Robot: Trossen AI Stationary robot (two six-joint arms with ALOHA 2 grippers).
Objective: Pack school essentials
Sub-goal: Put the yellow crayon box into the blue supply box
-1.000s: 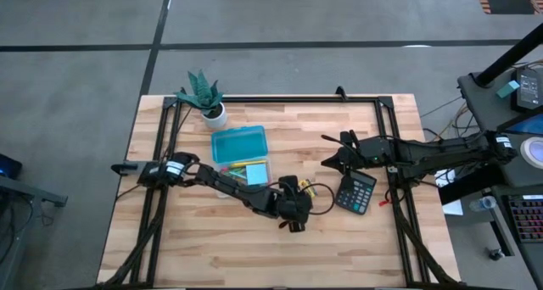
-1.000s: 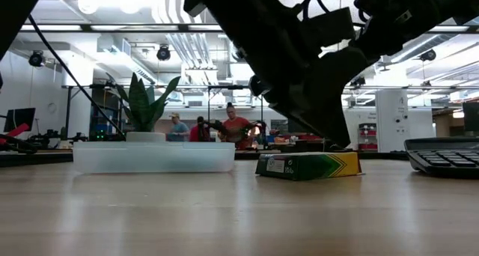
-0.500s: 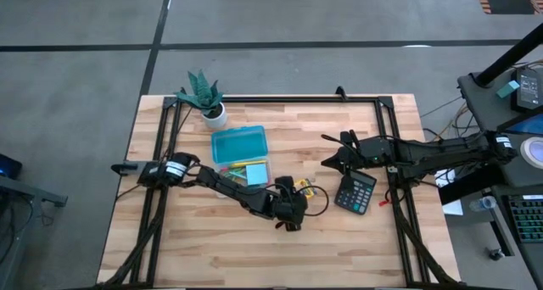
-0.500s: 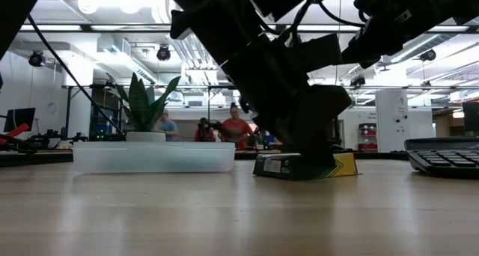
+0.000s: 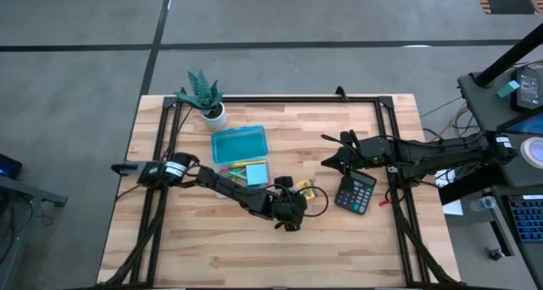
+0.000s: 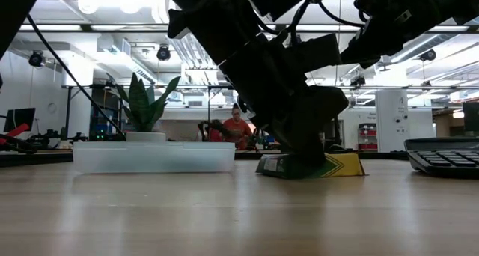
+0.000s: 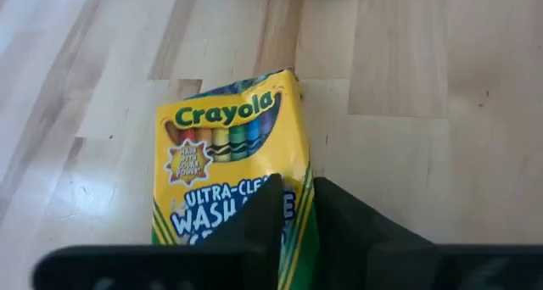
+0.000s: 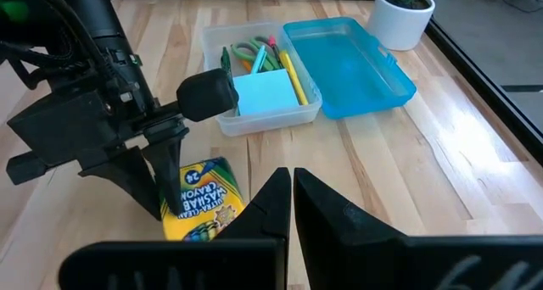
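The yellow-green crayon box (image 7: 225, 154) lies flat on the table, printed face up, and shows in the high view (image 5: 303, 189) and the low view (image 6: 337, 166). My left gripper (image 7: 297, 192) is down on its near end, shut on it. The clear pencil case (image 8: 254, 112) holds a blue sticky pad (image 8: 267, 93), green-handled scissors (image 8: 246, 51) and pencils, and its blue lid (image 8: 348, 52) lies open beside it. My right gripper (image 5: 329, 160) waits shut above the table at the right, holding nothing. My left gripper has one long edge of the crayon box (image 7: 302, 215) between its two fingers, near the box's lower end. One finger (image 7: 259, 218) lies over the printed face and the other (image 7: 344, 222) outside the edge. The fingers slant down from the table's left, along the box. The box rests on the table.
A black calculator (image 5: 355, 192) lies right of the crayon box. A small potted plant (image 5: 204, 95) stands at the far left corner. The black frame rails (image 5: 280, 99) run along the table's far and side edges. People move in the room beyond the table.
My left gripper has sunk onto the crayon box and shut on its edge. The box stays on the table and has shifted only slightly.
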